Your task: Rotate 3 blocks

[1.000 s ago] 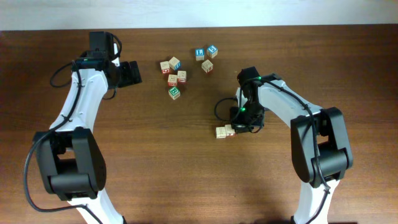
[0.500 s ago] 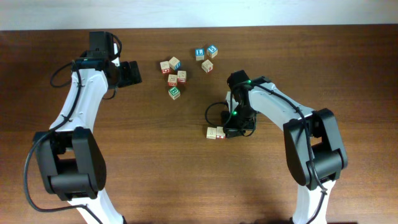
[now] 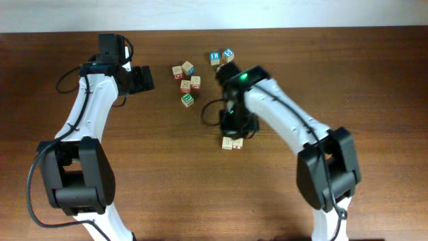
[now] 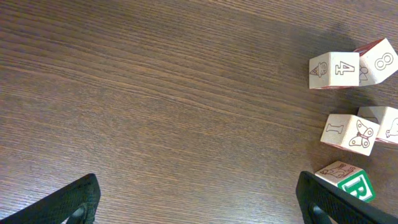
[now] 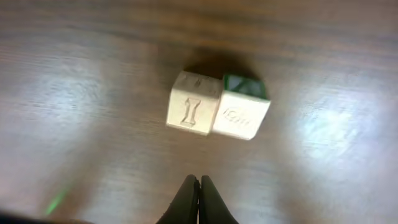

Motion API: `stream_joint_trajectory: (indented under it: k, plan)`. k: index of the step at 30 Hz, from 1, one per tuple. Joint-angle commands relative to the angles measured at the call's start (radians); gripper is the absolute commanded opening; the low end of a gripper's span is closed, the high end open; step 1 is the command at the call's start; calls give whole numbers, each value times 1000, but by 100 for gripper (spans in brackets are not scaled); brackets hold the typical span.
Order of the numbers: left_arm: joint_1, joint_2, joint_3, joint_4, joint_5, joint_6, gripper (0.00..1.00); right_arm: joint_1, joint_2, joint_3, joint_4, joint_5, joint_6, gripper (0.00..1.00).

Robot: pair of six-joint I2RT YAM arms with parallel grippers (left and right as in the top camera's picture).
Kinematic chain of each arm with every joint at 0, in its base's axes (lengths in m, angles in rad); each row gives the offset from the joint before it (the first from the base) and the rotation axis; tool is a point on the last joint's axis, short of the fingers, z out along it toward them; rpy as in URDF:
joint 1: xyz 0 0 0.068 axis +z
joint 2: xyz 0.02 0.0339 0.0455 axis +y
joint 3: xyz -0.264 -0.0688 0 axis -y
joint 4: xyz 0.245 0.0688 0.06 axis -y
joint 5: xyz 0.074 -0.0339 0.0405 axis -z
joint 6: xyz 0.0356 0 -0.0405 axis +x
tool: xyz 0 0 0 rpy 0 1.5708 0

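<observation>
Even bright overhead light, right wrist view blurred, glare patches

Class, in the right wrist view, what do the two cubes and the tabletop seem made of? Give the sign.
Left cube: probably pale bare wood, matte, with an outlined I. Right cube: the same, one side painted green. Tabletop: dark wood or wood-look laminate; grain lines show, glare suggests sheen.
</observation>
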Motion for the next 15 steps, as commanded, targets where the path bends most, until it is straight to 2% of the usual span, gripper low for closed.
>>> stream_joint_trajectory:
  k: [1, 7, 11, 15]
  plan:
    - [10, 5, 20, 3, -11, -16, 99, 74, -6, -49, 8, 123, 193, 4]
    - [18, 5, 20, 12, -11, -16, 99, 146, -6, -124, 113, 124, 251, 4]
    - [17, 5, 20, 13, -11, -16, 99, 146, -6, -208, 188, 123, 299, 4]
    - [17, 5, 20, 13, -10, -16, 99, 145, -5, -214, 204, 124, 301, 4]
